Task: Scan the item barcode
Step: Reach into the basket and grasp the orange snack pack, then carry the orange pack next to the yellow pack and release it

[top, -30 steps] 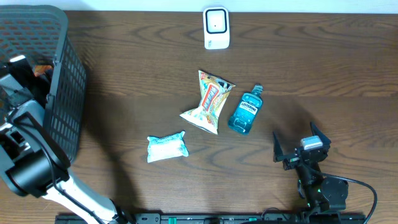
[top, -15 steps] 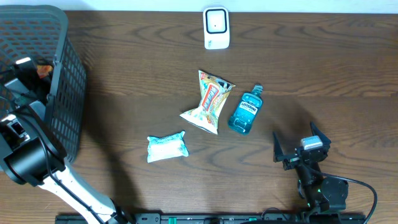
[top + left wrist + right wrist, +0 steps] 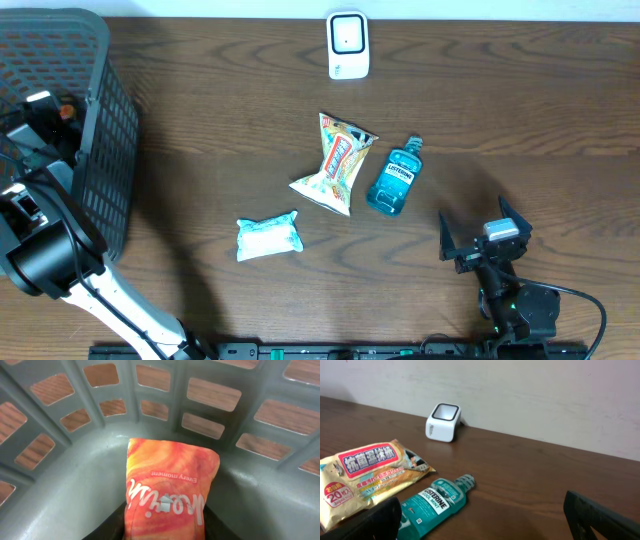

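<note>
Since the earlier view my left arm had pushed a little deeper into the dark grey plastic mesh basket (image 3: 110, 150), and my left fingers (image 3: 217, 530) had drawn in from wide open. They sat against both sides of the orange plastic snack packet (image 3: 170, 485), and I judged that a grip rather than a near miss. The packet lay on the basket floor, close to the slotted wall. Its long axis ran straight ahead of my wrist, in line with my reach, so its far end pointed at that wall. My right fingers (image 3: 447, 240) stood fully spread, holding nothing, at the near edge of the brown wooden desk (image 3: 220, 120), well apart from the basket. So the left arm was plainly the nearer one. The white barcode scanner (image 3: 348, 45) stood at the far edge, off to my right of the basket. As I judged it, the carry had to go up and out, then rightward.
</note>
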Controlling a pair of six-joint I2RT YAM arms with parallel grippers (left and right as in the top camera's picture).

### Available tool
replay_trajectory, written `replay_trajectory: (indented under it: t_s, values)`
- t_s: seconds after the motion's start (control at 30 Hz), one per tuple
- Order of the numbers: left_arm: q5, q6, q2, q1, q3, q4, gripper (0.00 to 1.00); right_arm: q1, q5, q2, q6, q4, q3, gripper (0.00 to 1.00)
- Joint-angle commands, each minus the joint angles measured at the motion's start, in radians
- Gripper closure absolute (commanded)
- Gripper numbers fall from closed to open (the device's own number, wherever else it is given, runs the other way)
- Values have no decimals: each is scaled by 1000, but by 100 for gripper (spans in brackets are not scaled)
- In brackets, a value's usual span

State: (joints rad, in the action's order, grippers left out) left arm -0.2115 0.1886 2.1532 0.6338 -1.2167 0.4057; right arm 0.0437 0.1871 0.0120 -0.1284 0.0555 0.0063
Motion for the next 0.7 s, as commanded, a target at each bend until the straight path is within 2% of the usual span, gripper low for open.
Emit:
replay_trajectory:
  t_s: [0.0,0.2,0.47,0.57,0.67]
  values:
    - [14,16,-33,11,9,-60,67,5,3,-5,-3,4,-1,1]
    - [14,-92,-263,11,9,-121,71,5,3,-5,-3,4,-1,1]
    - [-21,-363,-731,8,9,-243,71,5,3,-5,-3,4,-1,1]
    - [-225,-447,-908,3,9,-324,71,5,3,-5,-3,4,-1,1]
    - [-528,-472,-1007,-44,9,-373,71,5,3,-5,-3,5,-1,1]
